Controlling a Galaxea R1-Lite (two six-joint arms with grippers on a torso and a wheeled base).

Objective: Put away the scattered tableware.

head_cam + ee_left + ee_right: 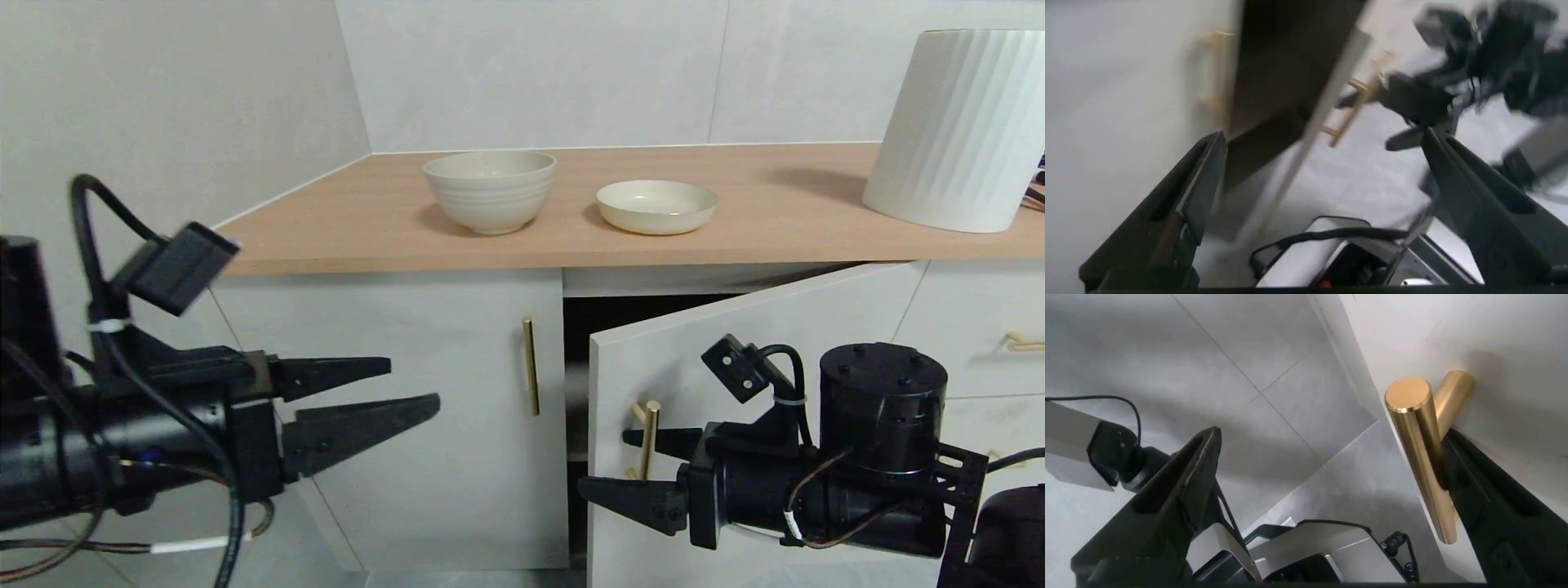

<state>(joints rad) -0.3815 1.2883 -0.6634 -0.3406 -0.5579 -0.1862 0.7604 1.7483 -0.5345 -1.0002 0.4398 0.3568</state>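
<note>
We face a tiled kitchen corner, a wooden counter point(775, 214) running over white cabinets. Nearest us, at 5 o'clock, the right gripper point(604, 463) sits at the brass handle point(649, 437) of the cabinet door point(735, 343). Its fingers are spread, with the bar between them and not clamped. The door stands partly swung out, showing a dark gap, likely so the dishes can go inside.

At 8 o'clock the left gripper point(415, 384) hangs before the shut left door point(392, 457). Its fingers are parted and hold nothing, so we judge it free to fetch.

Farther off on the counter, the bowl point(490, 189) stands upright at 12 o'clock. The shallow dish point(657, 206) lies near it toward 1 o'clock, apart from it. A tall ribbed white object point(963, 122) stands at 2 o'clock.

We judge that neither dish is put away yet.
</note>
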